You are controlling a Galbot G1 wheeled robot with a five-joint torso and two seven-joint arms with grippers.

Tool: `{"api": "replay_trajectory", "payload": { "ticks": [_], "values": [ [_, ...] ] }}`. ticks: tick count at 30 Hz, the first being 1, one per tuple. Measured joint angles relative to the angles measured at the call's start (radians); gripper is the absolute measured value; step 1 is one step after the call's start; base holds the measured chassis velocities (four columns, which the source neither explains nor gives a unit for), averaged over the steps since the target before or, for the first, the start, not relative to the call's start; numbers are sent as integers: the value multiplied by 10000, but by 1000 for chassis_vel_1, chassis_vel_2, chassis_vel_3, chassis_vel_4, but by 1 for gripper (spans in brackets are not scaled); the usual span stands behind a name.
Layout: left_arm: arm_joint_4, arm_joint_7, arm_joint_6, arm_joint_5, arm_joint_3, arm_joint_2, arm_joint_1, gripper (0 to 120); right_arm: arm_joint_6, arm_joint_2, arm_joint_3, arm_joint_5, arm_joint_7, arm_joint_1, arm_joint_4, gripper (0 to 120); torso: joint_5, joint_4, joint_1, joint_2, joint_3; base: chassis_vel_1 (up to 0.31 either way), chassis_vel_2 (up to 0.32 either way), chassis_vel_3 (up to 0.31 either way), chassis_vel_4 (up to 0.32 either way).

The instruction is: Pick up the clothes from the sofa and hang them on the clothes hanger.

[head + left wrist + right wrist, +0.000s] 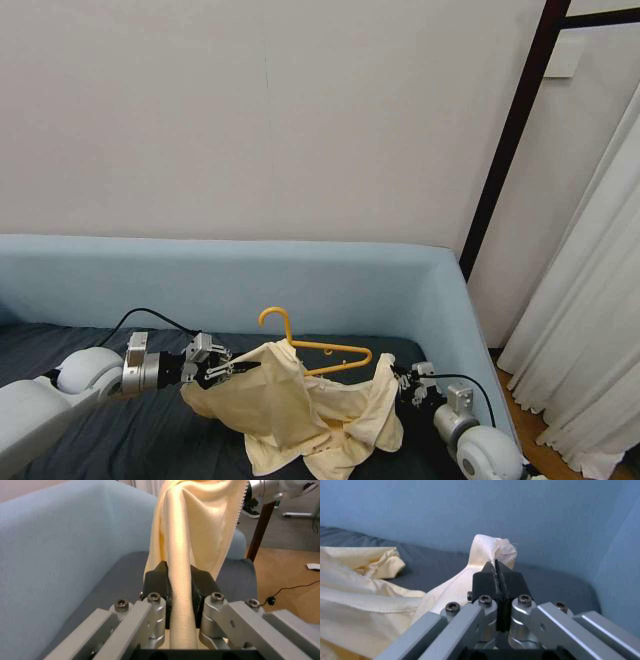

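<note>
Head view: the garment (300,410) is at the right end of the sofa (300,285), bunched on the seat (100,440) just off the right armrest (450,300). From the left, over the seat, the left gripper (240,368) grasps the garment's upper left edge. At the seat's right edge the right gripper (398,378) grasps its right edge. The cloth spans between the two and sags onto the seat at the middle and front.

The orange hanger (322,352) is half inside the garment. Its left arm is under the cloth; its right arm and bar are exposed on the armrest side. The hook is up, curling left, in front of the sofa back. Its long axis runs along the sofa, roughly parallel to the back.

Left wrist view gives the grip detail: fingers (157,577) clenched on a thick rolled fold, with cloth rising in a column beyond them. It also shows wood floor (285,573) and a dark post (260,532) past the sofa's end.

Right wrist view: fingers (484,579) pinched nearly flat on a thin frayed corner of the garment. The rest of the cloth lies in folds on the dark seat.

Head view adds a curtain (590,330) right of the sofa.
</note>
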Motion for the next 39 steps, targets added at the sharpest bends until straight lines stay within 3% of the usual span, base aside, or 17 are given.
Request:
{"api": "replay_trajectory", "payload": {
  "ticks": [13, 21, 30, 39],
  "values": [
    [-468, 439, -239, 477, -166, 407, 21, 8, 11, -883, 83, 230, 307, 86, 1196, 0, 1, 2, 0, 0, 0, 0, 0, 0, 0],
    [-227, 534, -460, 1377, -167, 359, -3, 8, 20, -1329, 220, 406, 440, -40, 2004, 0, 0, 3, 0, 0, 0, 0, 0, 0, 0],
    [185, -32, -450, 1645, 56, -297, -302, 8, 23, -1939, 371, 449, 599, -311, 3273, 0, 0, 1, 0, 0, 1, 0, 0, 0, 0],
    [551, -274, -391, 1760, 264, -775, -701, 8, 23, -2230, 456, 482, 616, -403, 3633, 0, 0, 0, 0, 0, 0, 0, 0, 0, 0]
  ]
}}
